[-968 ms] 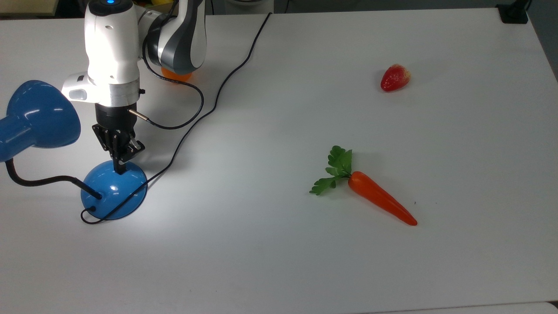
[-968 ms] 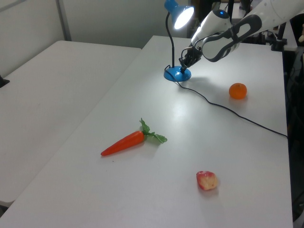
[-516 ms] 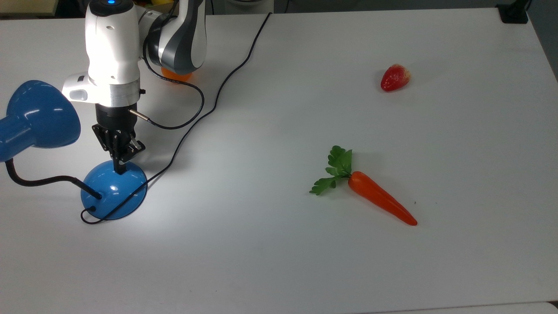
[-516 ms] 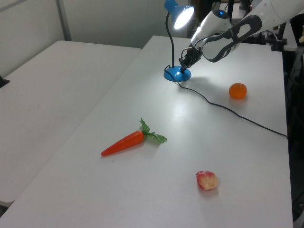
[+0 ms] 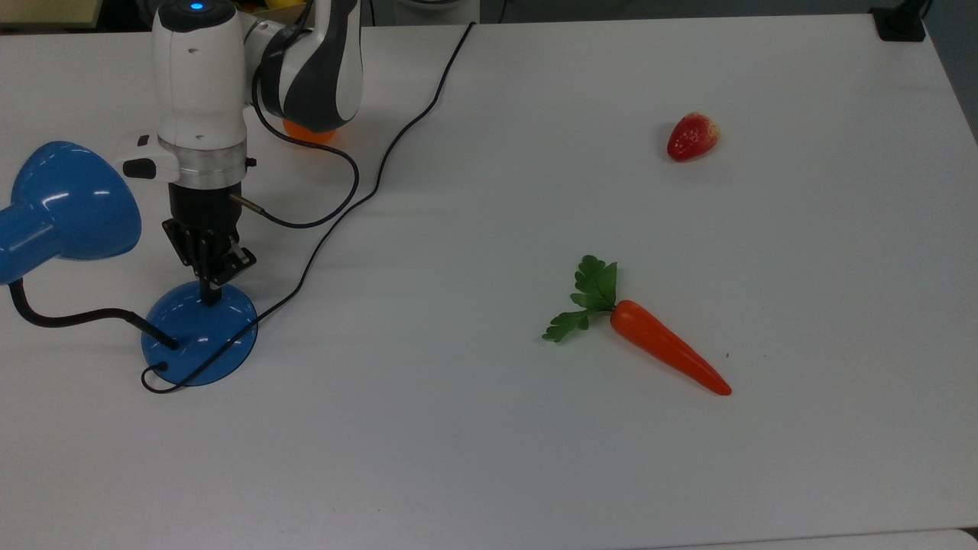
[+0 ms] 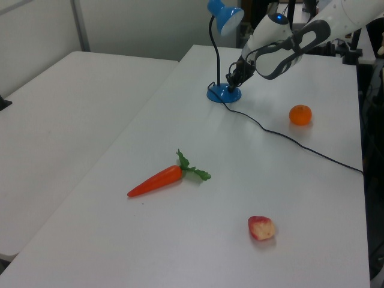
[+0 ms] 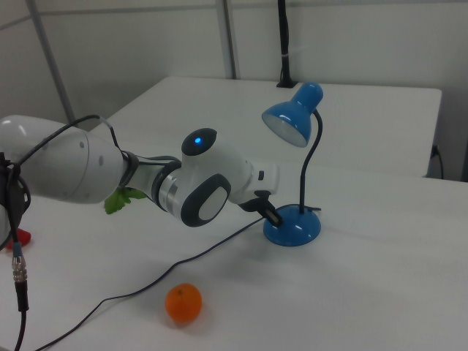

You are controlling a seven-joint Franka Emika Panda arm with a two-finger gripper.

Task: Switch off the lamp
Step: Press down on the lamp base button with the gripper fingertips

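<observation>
At the top view's left edge, the lamp (image 5: 200, 334) stands unlit on the counter (image 5: 489, 458). The hand (image 5: 208, 294), fingers pressed together, touches its base. A carrot (image 5: 665, 351) and strawberry (image 5: 692, 137) lie well apart amid open counter.

Blue lamp (image 5: 200, 334), black neck; beside it a white-and-grey arm (image 5: 200, 76). Orange carrot (image 5: 669, 356) with green leaves, red strawberry (image 5: 692, 136), orange fruit (image 6: 300, 114).

lamp (image 5: 200, 334): glossy blue | table (image 5: 535, 458): matt white | carrot (image 5: 668, 357): smooth plastic-looking orange
</observation>
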